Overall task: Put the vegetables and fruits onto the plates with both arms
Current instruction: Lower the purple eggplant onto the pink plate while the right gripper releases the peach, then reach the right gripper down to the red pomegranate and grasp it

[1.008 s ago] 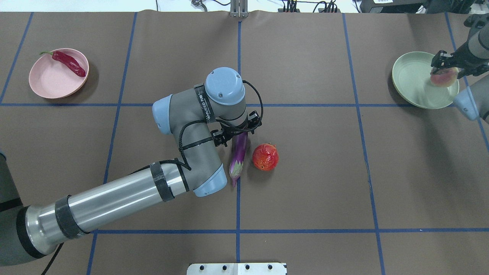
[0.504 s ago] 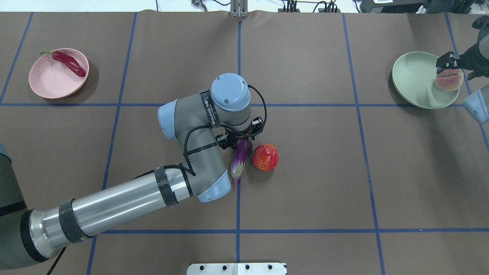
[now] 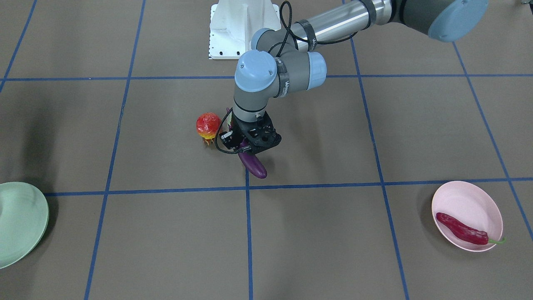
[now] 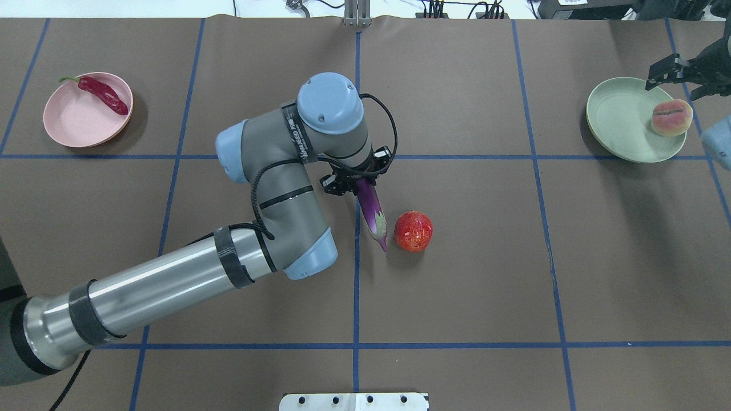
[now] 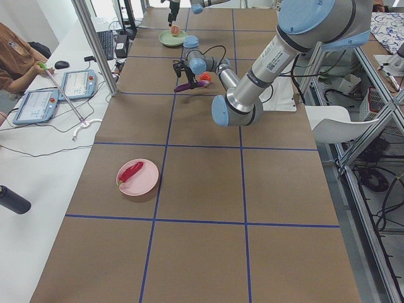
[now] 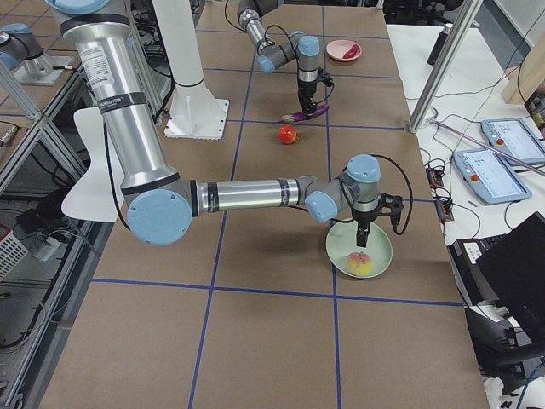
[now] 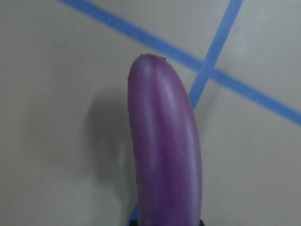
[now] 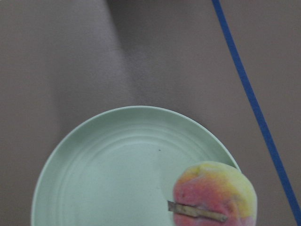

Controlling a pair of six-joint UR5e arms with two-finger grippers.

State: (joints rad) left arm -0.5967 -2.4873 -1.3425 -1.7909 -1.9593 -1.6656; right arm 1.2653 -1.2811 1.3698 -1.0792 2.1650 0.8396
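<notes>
Done: the wrinkled red chili pepper (image 4: 103, 94) lies in the pale pink round plate (image 4: 65, 128). The round yellow-green and pink peach (image 4: 671, 117) sits near the rim of the pale mint green round plate (image 4: 614, 114).
In hand: your left gripper (image 4: 355, 178) is clamped on the long glossy purple eggplant (image 4: 371, 210), which hangs tilted and looks clear of the brown table (image 4: 457, 285).
Right gripper (image 4: 673, 77): spread wide and empty, above the green plate's far rim, apart from the peach.
Left to do: the eggplant needs a plate. The round red-orange pomegranate-like fruit (image 4: 413, 231) lies on the table just beside it.
Progress: by my reckoning, about halfway.
</notes>
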